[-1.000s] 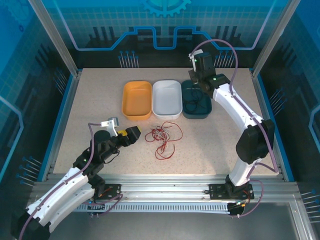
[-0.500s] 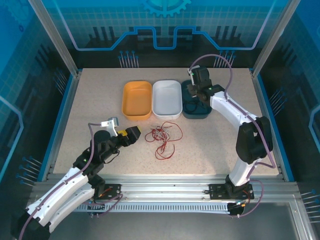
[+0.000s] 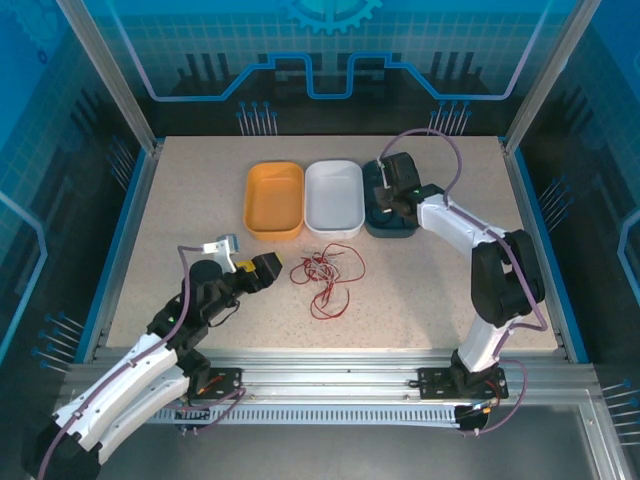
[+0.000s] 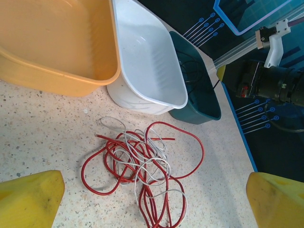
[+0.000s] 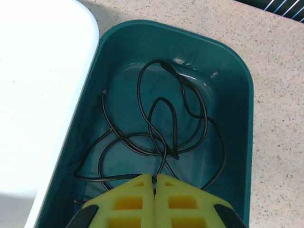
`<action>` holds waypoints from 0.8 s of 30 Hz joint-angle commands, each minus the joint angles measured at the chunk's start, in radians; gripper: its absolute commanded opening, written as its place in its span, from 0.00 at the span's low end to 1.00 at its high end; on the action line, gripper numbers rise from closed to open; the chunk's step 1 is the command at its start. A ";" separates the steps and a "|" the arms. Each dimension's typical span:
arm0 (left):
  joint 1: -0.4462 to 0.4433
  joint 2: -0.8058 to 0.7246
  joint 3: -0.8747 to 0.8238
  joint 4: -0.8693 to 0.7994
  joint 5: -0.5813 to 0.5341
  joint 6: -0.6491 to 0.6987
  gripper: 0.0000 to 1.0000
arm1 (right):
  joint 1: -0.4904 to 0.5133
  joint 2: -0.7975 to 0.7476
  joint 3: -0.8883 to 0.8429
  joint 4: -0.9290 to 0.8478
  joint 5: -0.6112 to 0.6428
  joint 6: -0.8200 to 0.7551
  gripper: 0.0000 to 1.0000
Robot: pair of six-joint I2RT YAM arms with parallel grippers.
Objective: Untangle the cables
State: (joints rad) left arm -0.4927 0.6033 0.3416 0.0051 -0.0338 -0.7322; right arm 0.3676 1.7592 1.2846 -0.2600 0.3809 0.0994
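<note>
Speckled tabletop (image 3: 200,215), red-white cables (image 4: 142,161) ahead of spread left end effector (image 4: 152,202), black cable (image 5: 163,63) under closed right end effector (image 5: 155,178)

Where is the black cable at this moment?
In the right wrist view the black cable lies coiled inside the teal bin, right of the white bin, beneath the right gripper.

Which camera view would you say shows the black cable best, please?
The right wrist view: the black cable lies looped in the teal bin, close below. The top external view barely shows it; the left wrist view catches faint loops.
</note>
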 commanded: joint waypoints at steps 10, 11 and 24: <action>0.009 0.000 -0.019 0.018 -0.011 -0.007 0.99 | -0.022 0.149 0.055 -0.068 -0.080 0.061 0.04; 0.008 0.000 -0.019 0.018 -0.012 -0.007 0.99 | -0.021 0.152 0.059 -0.072 -0.084 0.063 0.05; 0.009 0.018 -0.013 0.033 -0.007 -0.006 0.99 | 0.005 0.010 0.093 -0.180 -0.071 0.067 0.45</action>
State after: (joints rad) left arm -0.4927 0.6170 0.3374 0.0067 -0.0338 -0.7341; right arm 0.3614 1.8488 1.3411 -0.3977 0.3061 0.1635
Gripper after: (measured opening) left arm 0.992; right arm 0.432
